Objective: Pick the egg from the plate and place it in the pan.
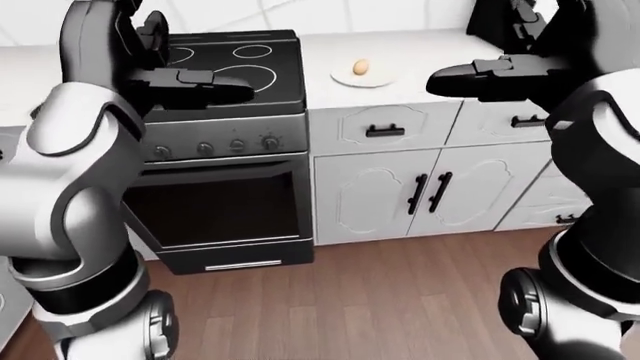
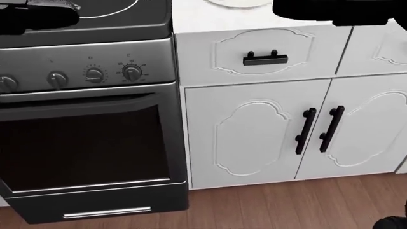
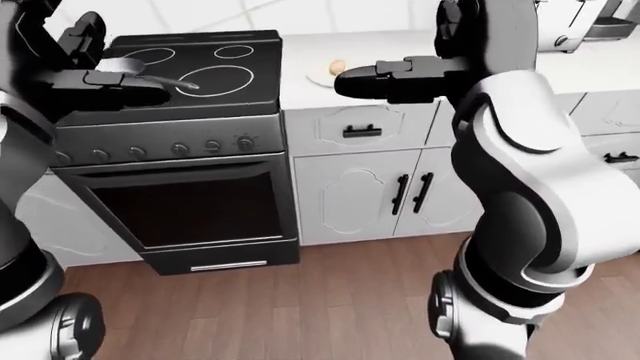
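A tan egg (image 1: 362, 67) lies on a small white plate (image 1: 380, 79) on the white counter (image 1: 420, 45), just right of the black stove (image 1: 225, 64). The grey pan (image 3: 120, 66) sits on the stove's left side in the right-eye view, its handle pointing right; my left arm hides it in the left-eye view. My left hand (image 1: 238, 91) hovers over the stove's near edge, fingers stretched out, holding nothing. My right hand (image 1: 442, 79) hangs open, level with the counter edge, right of the plate and apart from it.
Below the cooktop are the stove's knobs (image 2: 132, 73) and dark oven door (image 2: 82, 148). White cupboards with black handles (image 2: 319, 130) and a drawer (image 2: 265, 58) stand under the counter. A toaster (image 3: 570, 26) sits at the far right. The floor is wood (image 1: 380, 300).
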Available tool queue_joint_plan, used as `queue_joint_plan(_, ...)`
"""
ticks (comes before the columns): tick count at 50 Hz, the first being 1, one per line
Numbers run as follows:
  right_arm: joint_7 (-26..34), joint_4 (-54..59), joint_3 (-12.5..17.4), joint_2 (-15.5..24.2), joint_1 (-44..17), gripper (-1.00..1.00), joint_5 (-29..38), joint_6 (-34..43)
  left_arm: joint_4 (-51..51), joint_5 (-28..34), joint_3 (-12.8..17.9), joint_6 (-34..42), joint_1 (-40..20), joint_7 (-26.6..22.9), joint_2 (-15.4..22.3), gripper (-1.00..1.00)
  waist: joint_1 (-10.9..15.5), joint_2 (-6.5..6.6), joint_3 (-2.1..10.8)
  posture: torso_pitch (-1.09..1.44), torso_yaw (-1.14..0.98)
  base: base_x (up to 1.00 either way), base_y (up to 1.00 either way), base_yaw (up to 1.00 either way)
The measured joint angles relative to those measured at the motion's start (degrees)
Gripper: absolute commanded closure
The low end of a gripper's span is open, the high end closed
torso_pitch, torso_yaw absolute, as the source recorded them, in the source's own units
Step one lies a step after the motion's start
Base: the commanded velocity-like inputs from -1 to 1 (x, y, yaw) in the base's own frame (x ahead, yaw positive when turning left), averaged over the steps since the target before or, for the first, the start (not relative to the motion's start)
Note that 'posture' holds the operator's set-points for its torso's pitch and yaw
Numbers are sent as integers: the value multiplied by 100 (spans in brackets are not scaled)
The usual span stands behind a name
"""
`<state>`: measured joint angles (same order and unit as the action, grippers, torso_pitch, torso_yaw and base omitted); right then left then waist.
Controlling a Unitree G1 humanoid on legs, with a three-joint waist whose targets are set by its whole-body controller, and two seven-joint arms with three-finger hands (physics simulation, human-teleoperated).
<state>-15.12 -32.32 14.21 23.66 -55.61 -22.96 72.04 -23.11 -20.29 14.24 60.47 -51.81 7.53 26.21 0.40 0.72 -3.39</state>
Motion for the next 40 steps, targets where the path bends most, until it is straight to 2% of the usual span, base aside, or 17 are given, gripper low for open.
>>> queue_joint_plan(2, 2, -26, 20, 15, -36, -100, -7, -10, -30, 27, 13, -53, 0, 23, 0, -100, -16, 115, 20, 0, 0, 8, -14, 0)
queue_joint_plan(4, -4, -34, 40, 27, -79, -100, -15, 7, -7, 56, -4, -125, 28, 27, -13, -100, -38, 302, 51, 0, 0, 12, -9, 0)
queue_joint_plan(6, 5, -66, 3, -13, -22, -100, -33, -4, 64, 97, 4, -165, 93, 29, -14, -100, 23, 176, 13, 0, 0, 12, -8, 0)
queue_joint_plan(8, 25, -46, -83, -67, 35, -100, -71, 26, 149, 152, 27, -141, 175, 40, -36, -100, 28, 189, 8, 0, 0, 12, -7, 0)
queue_joint_plan(10, 40, -63, -121, -97, 42, -100, -115, 88, 195, 178, 28, -83, 151, 45, -49, -100, 15, 141, 43, 0, 0, 14, -4, 0)
queue_joint_plan(14, 49, -168, -39, -65, -11, -100, -152, 122, 79, 174, 18, -138, 80, 14, -36, -100, 39, -153, 22, 0, 0, 15, -3, 0)
queue_joint_plan(16, 26, -211, 16, -35, -65, -100, -156, 148, 57, 176, 32, -186, 53, 2, -30, -100, 41, -362, 78, 0, 0, 14, -4, 0)
queue_joint_plan(17, 11, -230, 57, -9, -47, -100, -150, 150, 53, 178, 11, -208, 83, -1, -78, -100, 5, -287, 70, 0, 0, 14, -3, 0)
queue_joint_plan(20, -44, -178, 135, 6, 31, -100, -103, 192, 105, 127, -103, -161, 124, -43, -113, -100, -48, -276, 34, 0, 0, 15, -3, 0)
queue_joint_plan(23, -57, -152, 115, 19, -29, -100, -114, 219, 115, 112, -78, -116, 98, -47, -96, -100, -31, -158, 26, 0, 0, 14, -4, 0)
queue_joint_plan(26, -59, -219, 100, 24, -60, -100, -157, 203, 64, 131, -19, -133, 66, -29, -72, -100, -41, 19, -7, 0, 0, 14, -4, 0)
queue_joint_plan(29, -59, -199, 85, 35, -79, -100, -180, 188, 38, 135, 4, -146, 41, -15, -54, -100, -79, 330, 45, 0, 0, 14, -4, 0)
queue_joint_plan(30, -61, -212, 61, -7, -50, -100, -186, 185, 47, 139, 27, -164, 79, -14, -37, -100, -39, 261, 32, 0, 0, 14, -3, 0)
queue_joint_plan(32, -39, -188, -18, -30, 5, -100, -232, 215, 111, 169, 68, -157, 162, 2, -35, -100, 9, 267, 6, 0, 0, 14, -2, 0)
queue_joint_plan(34, -27, -164, -44, -26, -4, -100, -271, 271, 165, 191, 85, -111, 162, 21, -30, -100, 12, 225, 43, 0, 0, 14, 0, 0)
queue_joint_plan(40, -67, -259, 28, 10, -77, -100, -249, 195, 70, 165, 69, -180, 106, 0, -10, -100, 39, -203, 52, 0, 0, 15, 0, 0)
